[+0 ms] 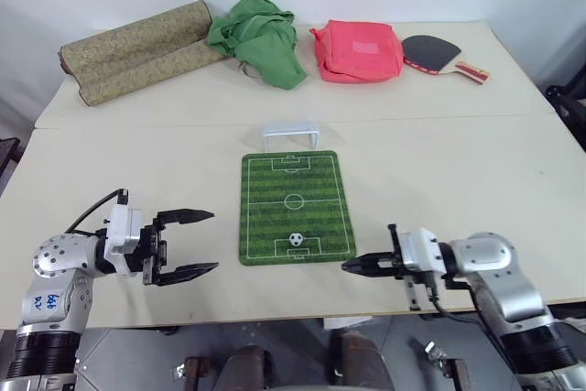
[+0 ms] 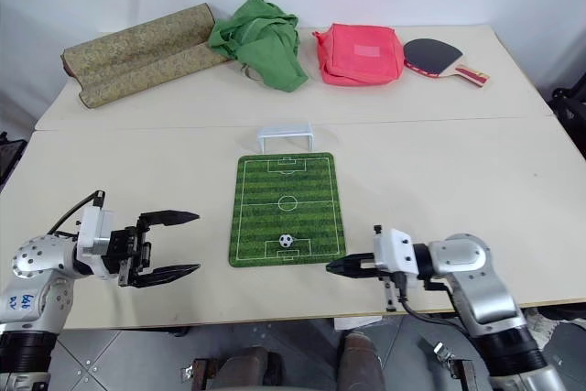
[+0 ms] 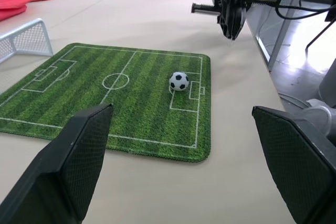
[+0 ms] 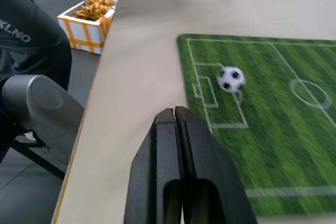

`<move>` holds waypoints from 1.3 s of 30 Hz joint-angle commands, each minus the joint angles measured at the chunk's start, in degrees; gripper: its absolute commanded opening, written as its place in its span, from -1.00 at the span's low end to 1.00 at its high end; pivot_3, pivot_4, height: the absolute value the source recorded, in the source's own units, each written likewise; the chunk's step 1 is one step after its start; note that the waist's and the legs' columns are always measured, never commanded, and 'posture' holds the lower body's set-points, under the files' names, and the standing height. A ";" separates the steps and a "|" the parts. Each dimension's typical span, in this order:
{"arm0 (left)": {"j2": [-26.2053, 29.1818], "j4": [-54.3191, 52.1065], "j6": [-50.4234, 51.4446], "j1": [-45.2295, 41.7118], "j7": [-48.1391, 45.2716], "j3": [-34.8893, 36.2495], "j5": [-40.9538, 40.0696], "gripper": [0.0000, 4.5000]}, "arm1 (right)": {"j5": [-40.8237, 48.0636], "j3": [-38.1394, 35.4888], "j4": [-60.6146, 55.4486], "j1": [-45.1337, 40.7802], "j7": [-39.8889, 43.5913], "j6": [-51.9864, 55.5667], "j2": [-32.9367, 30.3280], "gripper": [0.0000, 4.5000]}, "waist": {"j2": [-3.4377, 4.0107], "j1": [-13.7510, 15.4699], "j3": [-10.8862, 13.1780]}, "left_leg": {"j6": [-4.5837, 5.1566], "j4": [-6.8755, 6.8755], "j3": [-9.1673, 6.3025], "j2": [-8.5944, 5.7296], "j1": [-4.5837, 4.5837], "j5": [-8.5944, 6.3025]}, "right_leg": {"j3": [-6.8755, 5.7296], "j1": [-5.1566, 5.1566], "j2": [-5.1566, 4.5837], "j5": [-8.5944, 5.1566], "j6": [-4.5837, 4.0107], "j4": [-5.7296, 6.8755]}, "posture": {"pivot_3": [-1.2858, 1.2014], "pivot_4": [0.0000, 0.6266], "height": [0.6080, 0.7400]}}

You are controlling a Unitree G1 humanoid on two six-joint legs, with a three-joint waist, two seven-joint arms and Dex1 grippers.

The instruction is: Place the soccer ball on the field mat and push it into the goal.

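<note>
The soccer ball (image 1: 297,239) lies on the field mat (image 1: 294,205), in the penalty box at the mat's near end. Just beyond the mat's far end stands the small white goal (image 1: 291,135). My right gripper (image 1: 352,266) is shut and empty, just off the mat's near right corner, pointing left toward the ball from a short way off. In the left wrist view it hangs beyond the ball (image 3: 179,81). My left gripper (image 1: 200,243) stands open and empty, left of the mat, pointing right.
Along the table's far side lie a rolled olive-tan mat (image 1: 137,50), a green cloth (image 1: 261,38), a red pouch (image 1: 359,50) and a table-tennis paddle (image 1: 438,54). The table's front edge (image 1: 275,318) runs just below both grippers.
</note>
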 commanded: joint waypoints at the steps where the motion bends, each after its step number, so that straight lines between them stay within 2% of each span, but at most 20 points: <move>1: 0.98 -0.95 0.19 0.87 -0.42 0.75 -0.09 1.00 | -1.98 4.58 -2.23 -3.19 -4.77 6.32 3.20 -0.99 | 0.00 -0.03 0.00 | 0.00 0.00 -0.01 0.01 -0.01 0.00 | -0.01 -0.01 0.00 0.00 0.00 0.00 | 0.03 -0.52 1.00; 5: 1.19 -2.41 0.78 2.19 0.13 1.17 -0.50 1.00 | -3.14 8.71 -4.33 -4.41 -8.06 12.36 5.48 -0.99 | 0.00 0.18 0.00 | -0.01 0.00 -0.04 0.00 -0.04 0.00 | -0.03 -0.01 0.00 0.00 -0.01 -0.02 | 0.03 -0.52 1.00; 12: 1.48 -4.05 1.86 3.66 1.01 1.82 -0.85 1.00 | -4.66 10.58 -4.55 -3.78 -10.55 12.62 6.25 -0.99 | 0.00 0.34 0.00 | 0.00 0.04 -0.10 -0.02 -0.13 -0.01 | -0.08 -0.03 0.00 0.00 0.00 -0.05 | 0.03 -0.52 1.00; 22: 0.76 -4.97 2.37 3.86 3.06 2.15 -0.66 1.00 | -9.09 5.39 14.10 -18.59 -19.36 9.17 10.99 -0.99 | 0.01 -0.19 0.00 | -0.03 0.01 -0.06 0.04 -0.10 -0.02 | -0.05 -0.08 0.05 0.01 -0.01 -0.01 | 0.03 -0.52 1.00; 27: -0.96 -5.72 5.31 3.72 8.69 4.00 -2.62 1.00 | -7.67 1.76 16.15 -22.76 -22.53 11.31 12.17 -0.99 | 0.01 -0.05 0.00 | -0.02 0.04 -0.11 0.02 -0.19 -0.02 | -0.09 -0.09 0.04 0.01 -0.01 -0.03 | 0.03 -0.52 1.00; 33: -3.57 -4.80 8.16 2.13 18.86 8.50 -3.33 1.00 | -3.14 -1.25 6.52 -15.67 -18.66 11.34 8.91 -0.99 | 0.00 -0.05 0.00 | -0.02 0.04 -0.15 0.03 -0.20 -0.02 | -0.11 -0.09 0.04 0.01 0.00 -0.04 | 0.03 -0.52 1.00; 39: -3.54 -4.50 7.10 2.80 20.08 9.65 -2.30 1.00 | 5.19 -14.84 2.62 -4.23 -13.96 4.61 1.69 -0.99 | 0.00 0.39 0.00 | 0.02 0.05 -0.10 -0.03 -0.21 -0.04 | -0.09 -0.05 0.02 0.04 0.06 -0.13 | 0.03 -0.52 1.00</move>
